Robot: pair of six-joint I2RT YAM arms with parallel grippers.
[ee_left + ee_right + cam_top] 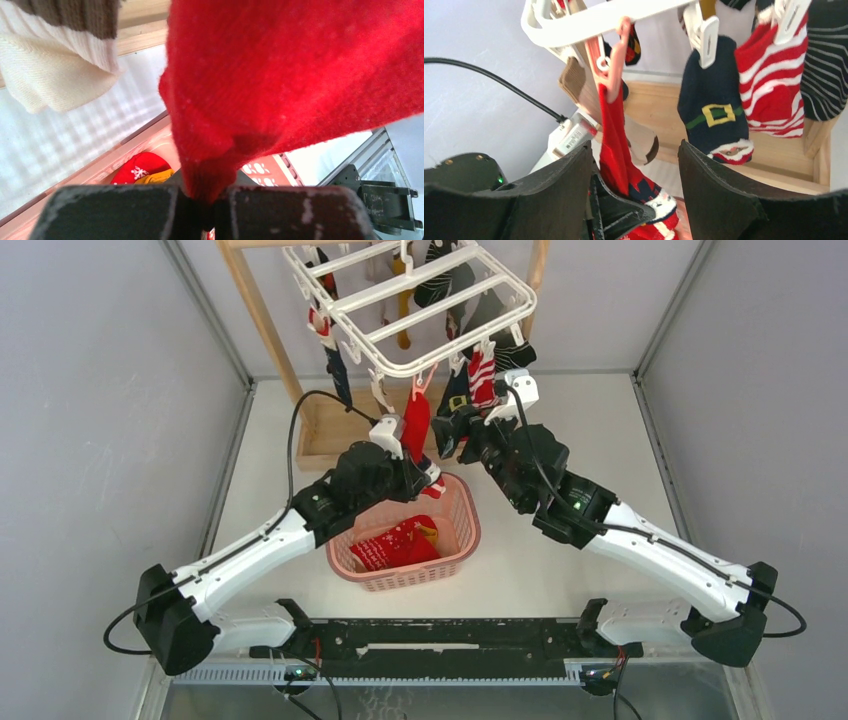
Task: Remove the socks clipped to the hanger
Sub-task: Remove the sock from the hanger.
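**One red sock pinched above the pink basket, its clip not yet released**

One red sock [416,425] is seen hanging straight down from a pink clip [425,380] at the front rim of the hanger [400,368], directly above the far edge of the pink basket [465,530]. Its lower end, patterned in navy and white, is pinched by the left gripper [424,472]. In the left wrist view the dark fingers [115,212] are pressed together on a bunched fold of the red knit [300,75].

The right gripper [458,435] is held above the basket's far right corner, at the same sock. Its fingers [719,200] are partly open, and the sock [614,145] is seen hanging beyond their tips, close to the finger on the left of that view. Whether that finger touches the fabric cannot be told.

Farther from the basket, more socks are clipped along the white frame [574,22]: a navy sock with a yellow buckle [714,105], a red-and-white striped sock [774,85] and a black striped sock [826,65]. A cream sock with a brown band [55,65] hangs just beside the red one.

Inside the basket, red and yellow socks [395,545] are lying loose. Beyond the basket, the wooden stand [265,325] is set at the back of the table.
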